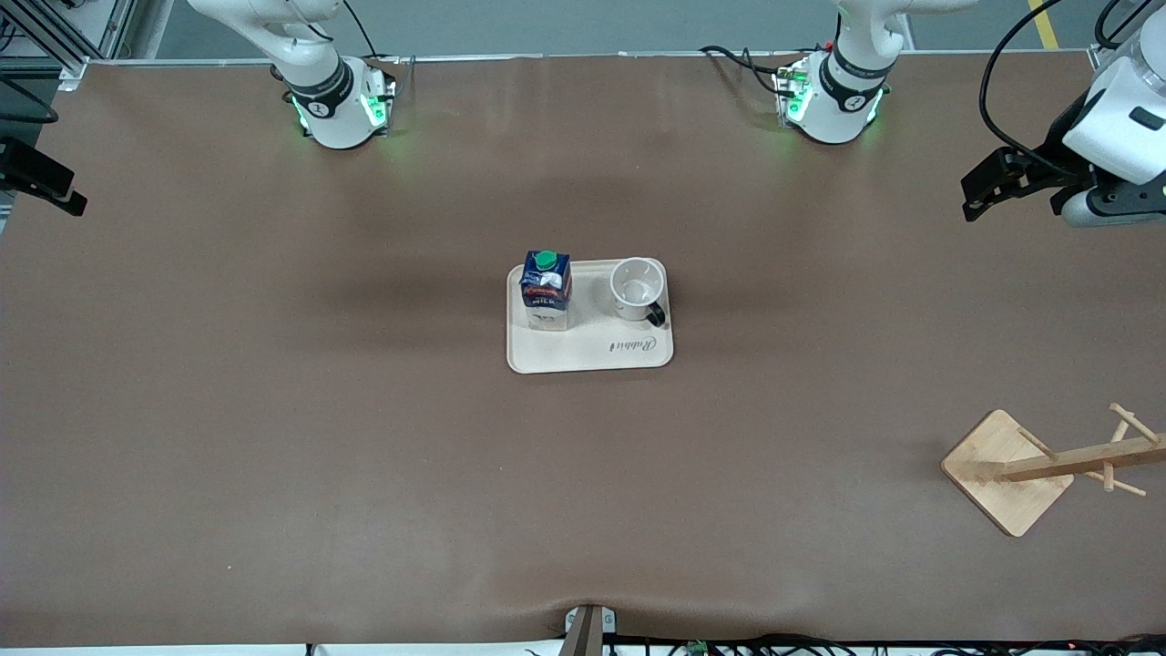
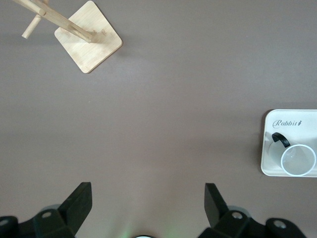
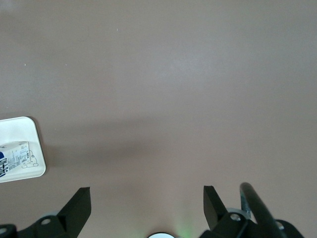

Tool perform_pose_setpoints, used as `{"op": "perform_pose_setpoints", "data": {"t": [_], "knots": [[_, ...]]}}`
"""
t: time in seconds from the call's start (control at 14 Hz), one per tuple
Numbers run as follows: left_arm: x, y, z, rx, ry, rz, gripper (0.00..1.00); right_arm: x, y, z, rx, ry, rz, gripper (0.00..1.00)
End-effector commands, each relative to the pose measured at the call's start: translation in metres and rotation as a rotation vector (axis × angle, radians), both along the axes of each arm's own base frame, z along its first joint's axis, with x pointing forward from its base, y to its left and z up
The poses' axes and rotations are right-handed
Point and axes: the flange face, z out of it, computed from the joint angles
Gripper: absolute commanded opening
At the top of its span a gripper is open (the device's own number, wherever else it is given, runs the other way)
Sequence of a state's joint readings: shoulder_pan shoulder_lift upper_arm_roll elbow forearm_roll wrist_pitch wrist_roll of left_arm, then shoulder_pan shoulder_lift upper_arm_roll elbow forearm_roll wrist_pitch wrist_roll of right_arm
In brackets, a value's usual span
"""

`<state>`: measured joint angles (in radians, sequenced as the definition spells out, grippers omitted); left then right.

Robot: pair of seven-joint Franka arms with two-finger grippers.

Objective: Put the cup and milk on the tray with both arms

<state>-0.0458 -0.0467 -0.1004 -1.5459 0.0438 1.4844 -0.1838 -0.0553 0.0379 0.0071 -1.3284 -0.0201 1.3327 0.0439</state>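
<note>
Standing upright on the tray [image 1: 592, 351], the milk [image 1: 546, 290] and the cup [image 1: 636, 289] are seen side by side, a bare strip of tray between them. The milk is placed in the tray's corner toward the right arm's end of the table, its green cap up. The cup is set in the corner toward the left arm's end, mouth upward and nothing visible inside it, its black handle turned toward the front camera. The half of the tray nearer the front camera carries only the cursive lettering. The tray itself lies flat at the middle of the table [image 1: 273, 410].

The left gripper [image 2: 147, 204] is held in the air over bare table, well apart from the tray toward the left arm's end, its fingers spread wide with nothing between them. The right gripper [image 3: 146, 206] is held likewise toward the right arm's end, fingers apart and holding nothing. A wooden stand [image 1: 1011, 469] rests well apart from the tray, nearer the front camera.
</note>
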Motion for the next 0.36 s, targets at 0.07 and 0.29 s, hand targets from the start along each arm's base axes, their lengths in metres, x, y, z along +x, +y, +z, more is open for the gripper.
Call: {"op": "perform_pose_setpoints", "data": {"t": [0.07,0.29], "knots": [[-0.0036,-0.0006,0.0057,-0.017,0.018,-0.012,1.0,-0.002,-0.0042,0.002,-0.01,0.0,0.009,1.0],[-0.0046,0.0003,0.006,-0.016,0.022,-0.01,1.0,-0.0003,-0.0012,-0.0001,-0.003,0.001,0.021,1.0]]}}
